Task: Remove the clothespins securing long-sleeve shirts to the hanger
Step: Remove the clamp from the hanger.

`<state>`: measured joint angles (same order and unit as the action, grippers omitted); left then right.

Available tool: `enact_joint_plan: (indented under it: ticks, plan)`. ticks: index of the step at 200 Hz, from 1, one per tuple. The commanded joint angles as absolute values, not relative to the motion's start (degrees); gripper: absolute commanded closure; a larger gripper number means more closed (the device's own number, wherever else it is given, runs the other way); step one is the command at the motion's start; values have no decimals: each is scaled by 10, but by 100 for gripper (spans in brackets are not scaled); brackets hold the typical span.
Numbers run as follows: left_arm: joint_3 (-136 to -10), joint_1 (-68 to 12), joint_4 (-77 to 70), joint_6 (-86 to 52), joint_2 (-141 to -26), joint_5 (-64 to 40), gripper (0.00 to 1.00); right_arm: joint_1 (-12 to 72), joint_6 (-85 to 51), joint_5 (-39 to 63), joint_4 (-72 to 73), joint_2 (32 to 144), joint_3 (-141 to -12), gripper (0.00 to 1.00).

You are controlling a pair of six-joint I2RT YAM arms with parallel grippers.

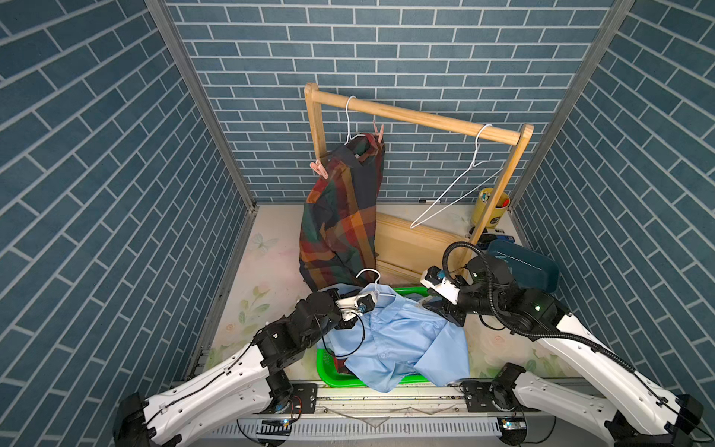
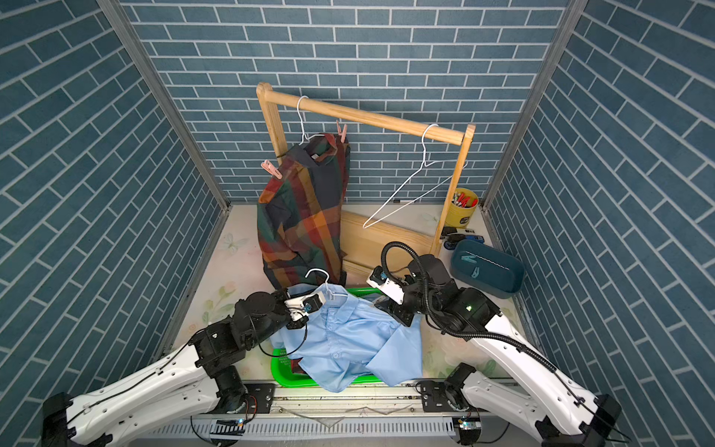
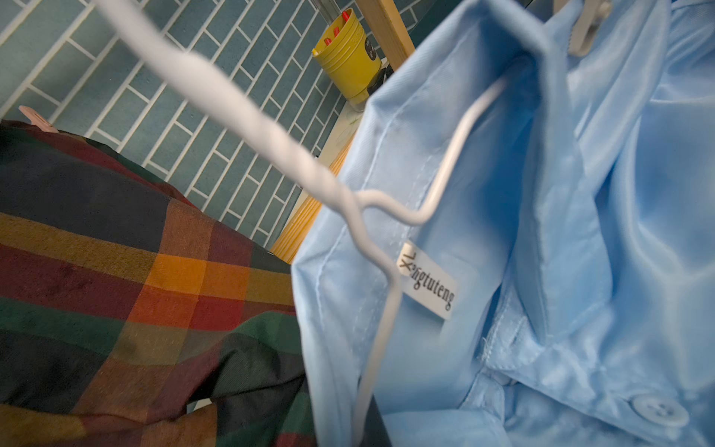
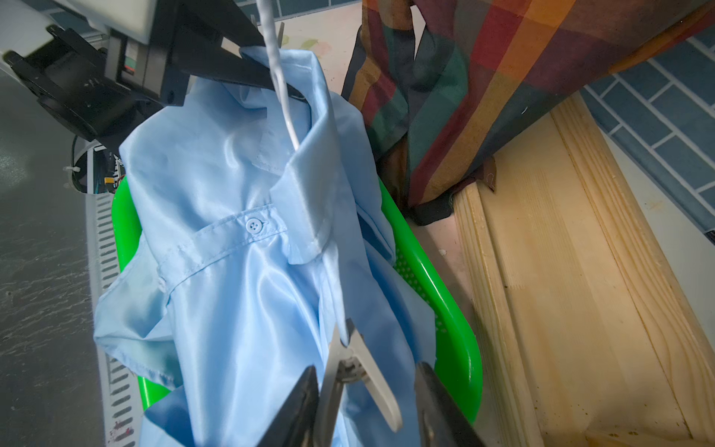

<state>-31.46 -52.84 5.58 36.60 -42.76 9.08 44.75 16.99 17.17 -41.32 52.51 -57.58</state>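
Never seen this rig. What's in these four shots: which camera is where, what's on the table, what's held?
Two white robot arms, each ending in a pincer. Both top views look down from overhead; the other two come from wrist cameras. On the table: a wooden rack with a plaid shirt pegged by pink clothespins, and a green basket. The left pincer is shut on the wire hanger carrying a light blue shirt over the basket. The right pincer straddles a pale grey clothespin on that shirt, jaws open.

Bright, even light, soft shadows; both top views bow at the edges (fisheye-like); near hanger blurs, shirt gleams.
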Motion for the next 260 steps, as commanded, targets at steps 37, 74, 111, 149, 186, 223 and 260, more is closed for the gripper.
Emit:
enact_joint_plan:
  ticks: [37, 74, 111, 149, 186, 223, 260]
  plan:
    - [-319, -526, 47, 358, -429, 84, 100, 450, 200, 185, -432, 522, -594, 60]
    - [-320, -526, 47, 357, -430, 85, 100, 451, 198, 189, -431, 524, -594, 67]
    - [-320, -526, 46, 356, -431, 84, 100, 450, 194, 197, -436, 529, -601, 78]
    - [-320, -526, 46, 356, -433, 83, 100, 451, 190, 198, -444, 534, -608, 85]
    - [-320, -526, 46, 355, -432, 82, 100, 451, 186, 193, -451, 532, -614, 87]
    - [-318, -526, 47, 353, -432, 81, 100, 450, 185, 182, -460, 520, -615, 89]
    - [-319, -526, 47, 352, -435, 79, 100, 450, 177, 177, -459, 509, -617, 91]
